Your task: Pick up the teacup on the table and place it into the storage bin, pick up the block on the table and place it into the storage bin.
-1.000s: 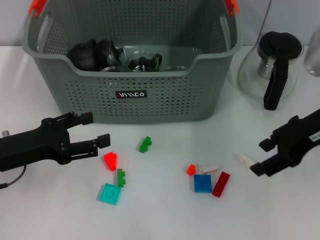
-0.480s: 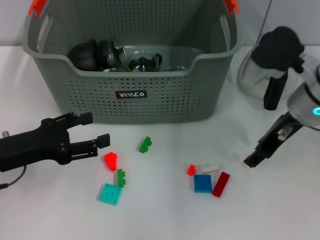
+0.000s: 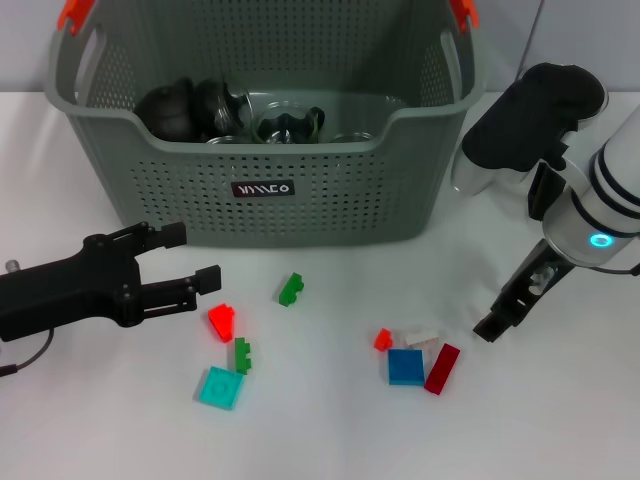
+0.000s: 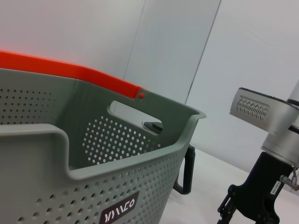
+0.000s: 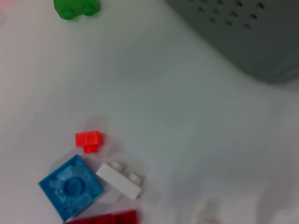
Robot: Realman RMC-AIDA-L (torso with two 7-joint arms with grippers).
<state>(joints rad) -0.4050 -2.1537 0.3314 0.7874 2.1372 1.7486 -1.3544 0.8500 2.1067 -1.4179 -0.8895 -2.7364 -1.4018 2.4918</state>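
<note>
The grey-green storage bin (image 3: 300, 200) stands at the back centre, and it takes up the left and lower part of the left wrist view (image 4: 70, 154). Glass and dark teacups (image 3: 285, 125) lie inside it. Loose blocks lie on the table before it: a red one (image 3: 222, 321), two green ones (image 3: 292, 289), a cyan plate (image 3: 219, 387), and a cluster of small red (image 3: 382, 339), white (image 3: 421, 338), blue (image 3: 405, 366) and dark red (image 3: 442, 368). My right gripper (image 3: 492, 324) points down at the table just right of that cluster. My left gripper (image 3: 190, 258) rests open left of the red block, holding nothing.
A glass teapot with a black handle (image 3: 545, 190) stands right of the bin, mostly behind my right forearm. The right wrist view shows the small red (image 5: 88, 140), blue (image 5: 71, 186) and white (image 5: 120, 179) blocks and the bin's corner (image 5: 243, 37).
My right arm has swung in front of the teapot and its gripper has tilted down and moved slightly left over the spot where a small white block lay. The left arm has not moved.
</note>
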